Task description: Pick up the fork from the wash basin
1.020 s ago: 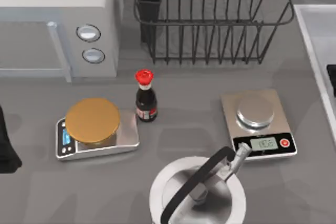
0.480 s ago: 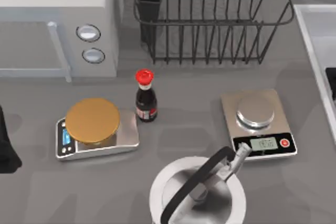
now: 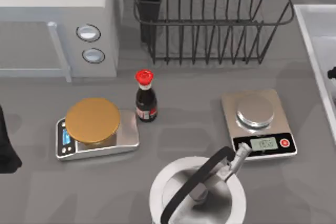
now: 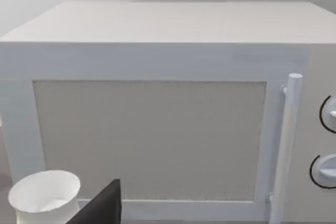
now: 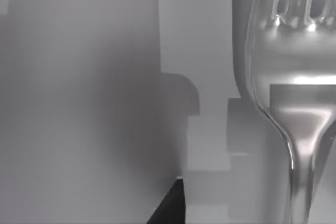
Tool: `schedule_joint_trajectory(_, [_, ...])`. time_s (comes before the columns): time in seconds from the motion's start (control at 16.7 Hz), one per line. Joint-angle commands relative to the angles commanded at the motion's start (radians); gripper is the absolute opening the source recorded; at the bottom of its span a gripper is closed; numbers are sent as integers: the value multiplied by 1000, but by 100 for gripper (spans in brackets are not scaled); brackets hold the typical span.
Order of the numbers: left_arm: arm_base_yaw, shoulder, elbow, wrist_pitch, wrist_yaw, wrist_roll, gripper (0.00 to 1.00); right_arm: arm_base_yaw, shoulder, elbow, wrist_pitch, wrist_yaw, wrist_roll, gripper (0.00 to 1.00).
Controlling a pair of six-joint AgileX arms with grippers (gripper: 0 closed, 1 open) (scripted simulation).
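fork (image 5: 294, 77) is lying on the pale floor of the wash basin (image 3: 320, 40), tines and neck close under the right gripper (image 3: 332, 73); whether its fingers are open i cannot tell. left arm is idling facing the microwave (image 4: 157, 119).

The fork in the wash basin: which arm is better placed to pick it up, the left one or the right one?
The right arm, most likely. Its gripper sits at the top view's right edge over the wash basin, and its wrist view shows the fork close below. The left arm is parked at the left edge, facing the microwave.
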Motion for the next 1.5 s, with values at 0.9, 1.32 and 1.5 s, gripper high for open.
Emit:
schedule_joint_trajectory(0.9, [0, 0, 0, 0, 0, 0, 100, 2, -53, 48, -51, -8, 7, 0])
schedule_joint_trajectory(1.32, [0, 0, 0, 0, 0, 0, 100, 1, -146, 296, -418, -10, 5, 0])
schedule_joint_trajectory(1.5, [0, 0, 0, 0, 0, 0, 100, 1, -180, 358, -494, -10, 4, 0])
